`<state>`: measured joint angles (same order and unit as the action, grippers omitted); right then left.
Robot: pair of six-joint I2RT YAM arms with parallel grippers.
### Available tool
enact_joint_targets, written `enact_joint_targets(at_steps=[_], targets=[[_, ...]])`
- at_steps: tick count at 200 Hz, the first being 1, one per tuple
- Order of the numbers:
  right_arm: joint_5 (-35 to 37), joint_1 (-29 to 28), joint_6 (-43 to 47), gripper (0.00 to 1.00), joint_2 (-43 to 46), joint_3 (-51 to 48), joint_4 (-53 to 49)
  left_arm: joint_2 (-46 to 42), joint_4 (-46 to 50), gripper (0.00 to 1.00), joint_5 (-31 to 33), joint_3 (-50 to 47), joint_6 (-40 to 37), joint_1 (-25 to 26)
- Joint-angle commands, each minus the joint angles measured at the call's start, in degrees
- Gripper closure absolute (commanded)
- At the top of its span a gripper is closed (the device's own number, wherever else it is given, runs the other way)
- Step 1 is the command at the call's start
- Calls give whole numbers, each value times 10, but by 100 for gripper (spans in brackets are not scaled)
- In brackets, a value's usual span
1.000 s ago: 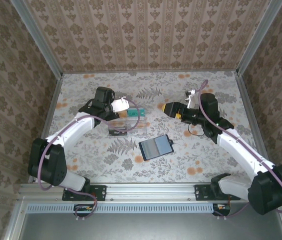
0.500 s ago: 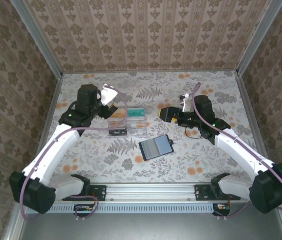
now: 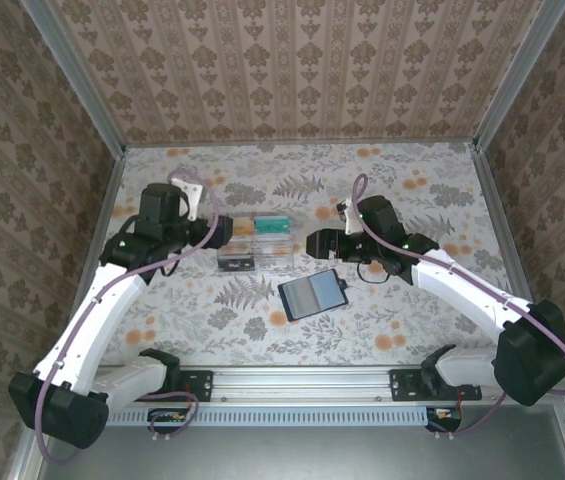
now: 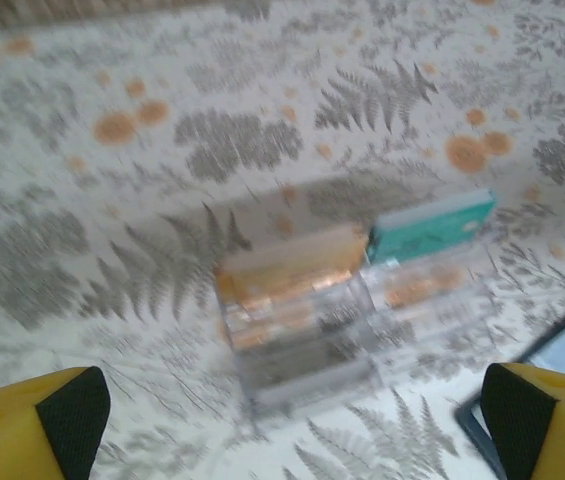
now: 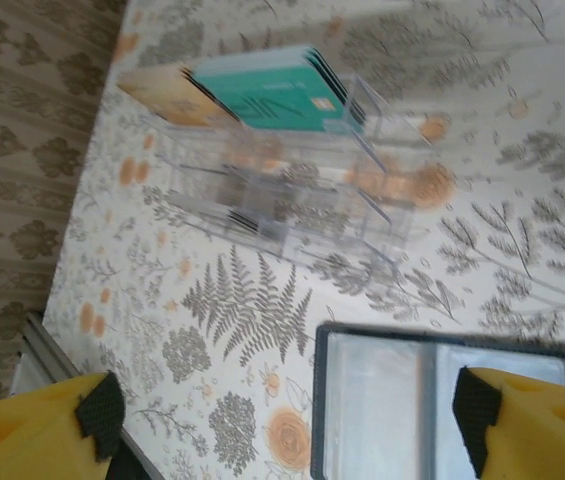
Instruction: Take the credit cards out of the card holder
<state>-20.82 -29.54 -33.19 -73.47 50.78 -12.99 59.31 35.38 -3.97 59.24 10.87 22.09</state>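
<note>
Looking at the cards (image 5: 262, 95) standing on edge in the back row of a clear holder (image 3: 258, 256), near the middle of the patterned table (image 3: 412, 190). Seeing a teal card (image 4: 432, 225) with white print in the right compartment and an orange card (image 4: 287, 270) in the left one, side by side, both tilting slightly back. Making out black cards (image 5: 340, 92) packed just behind the teal one, showing thin edges only. Noting the holder's clear walls enclosing the lower parts of the cards and leaving their top edges sticking out. Spotting a dark strip (image 3: 237, 265) in the holder's front row, too small to tell what.

Finding a dark flat case (image 3: 312, 293) lying on the table on the near side of the holder, toward the right, close to it but apart. Watching the left gripper (image 3: 220, 232) hovering just beside the holder's left end, jaws spread wide, black pads (image 4: 72, 410) sitting at the far corners of the wrist view, gripping nothing. Watching the right gripper (image 3: 314, 244) hanging near the holder's right end, just beyond the case, jaws likewise spread wide and gripping nothing. Getting only a blurred look at the holder from the left wrist.
</note>
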Motion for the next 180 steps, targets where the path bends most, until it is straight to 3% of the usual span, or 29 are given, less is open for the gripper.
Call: enact_joint_targets(at_steps=[1, 27, 56, 85, 108, 139, 155, 180], targets=[[33, -5, 29, 19, 0, -12, -34, -39, -17, 7, -51, -60, 155, 5], [55, -12, 50, 30, -1, -31, -57, -72, -44, 17, -25, -127, 278, 37], [85, -17, 64, 42, -15, -55, -65, -78, -46, 28, 48, -176, 383, 132], [101, -16, 66, 65, -43, -78, -43, -57, -67, 39, 99, -209, 476, 210], [111, -17, 67, 67, -79, -89, -30, -29, -94, 38, 115, -219, 524, 256], [131, -25, 50, 74, -97, -118, -12, 20, -88, 39, 137, -198, 537, 302], [136, -37, 30, 80, -100, -138, 4, 47, -94, 52, 120, -188, 519, 312], [138, -68, -7, 85, -110, -160, 25, 88, -91, 52, 92, -170, 511, 311]])
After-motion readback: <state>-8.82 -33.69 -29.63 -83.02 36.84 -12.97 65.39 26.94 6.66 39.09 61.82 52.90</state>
